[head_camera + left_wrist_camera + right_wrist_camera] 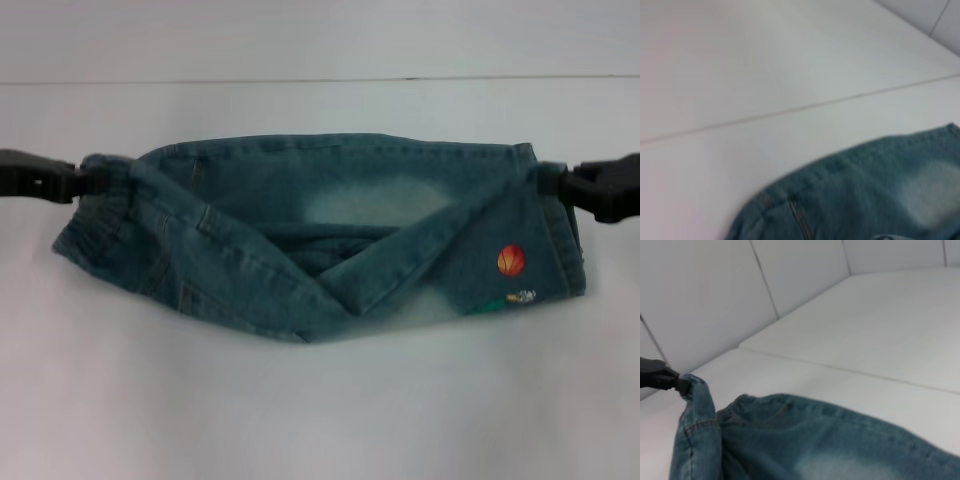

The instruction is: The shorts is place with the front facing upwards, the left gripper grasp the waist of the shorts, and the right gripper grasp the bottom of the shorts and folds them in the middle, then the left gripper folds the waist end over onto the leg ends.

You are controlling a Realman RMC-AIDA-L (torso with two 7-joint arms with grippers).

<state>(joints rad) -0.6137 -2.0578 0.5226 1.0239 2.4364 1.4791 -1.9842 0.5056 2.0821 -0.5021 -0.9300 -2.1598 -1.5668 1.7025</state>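
So I'm looking down at a plain white counter (320, 400), matte and evenly lit, nothing casting hard shadows on it. A thin dark seam (300, 80) is running straight across it near the far side. Behind it a white wall (700, 300) is rising up, split into big panels by narrow dark joints (763, 277).

A plain white surface (320, 400) with a thin seam line (300, 80) near its far edge; white tiled wall (700, 295) behind.
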